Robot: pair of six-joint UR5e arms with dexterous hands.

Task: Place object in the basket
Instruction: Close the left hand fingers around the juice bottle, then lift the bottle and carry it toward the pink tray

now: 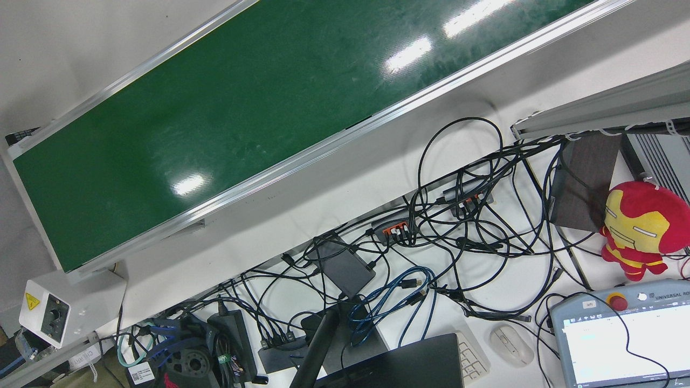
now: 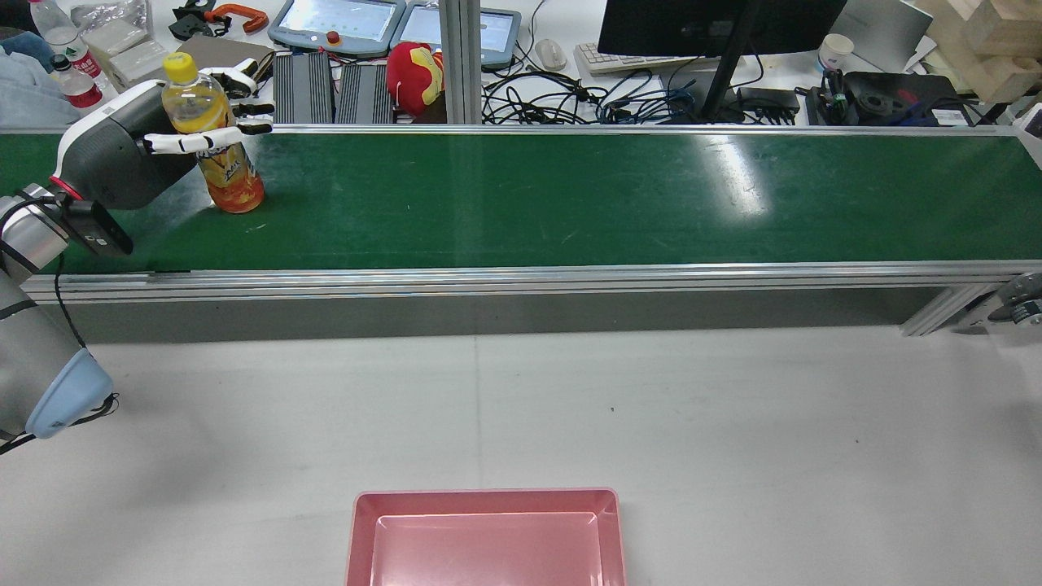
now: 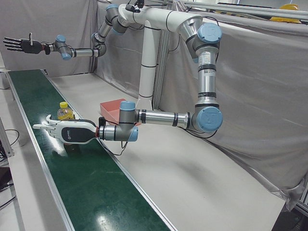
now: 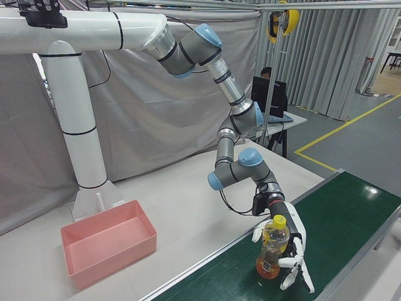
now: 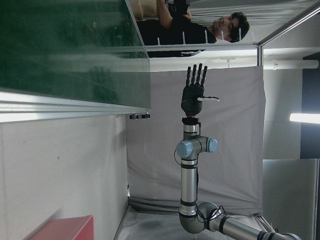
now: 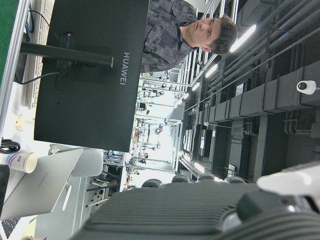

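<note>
An orange juice bottle (image 2: 228,175) with a yellow cap stands upright on the green conveyor belt (image 2: 570,195) near its left end. My left hand (image 2: 138,155) reaches around it from the left, with straight fingers on both sides of the bottle; it looks open. The bottle (image 4: 270,249) and the left hand (image 4: 292,233) also show in the right-front view, and the left hand (image 3: 72,133) and bottle (image 3: 64,111) in the left-front view. The pink basket (image 2: 485,537) sits on the white table. My right hand (image 3: 19,44) is raised high, open and empty; it also shows in the left hand view (image 5: 195,92).
Behind the belt are a monitor (image 2: 716,24), tangled cables (image 2: 602,98), teach pendants (image 2: 338,20), a red plush toy (image 2: 413,69) and water bottles (image 2: 69,57). The aluminium belt frame (image 2: 521,281) separates the belt from the white table (image 2: 570,407). A person (image 5: 220,25) stands beyond the belt.
</note>
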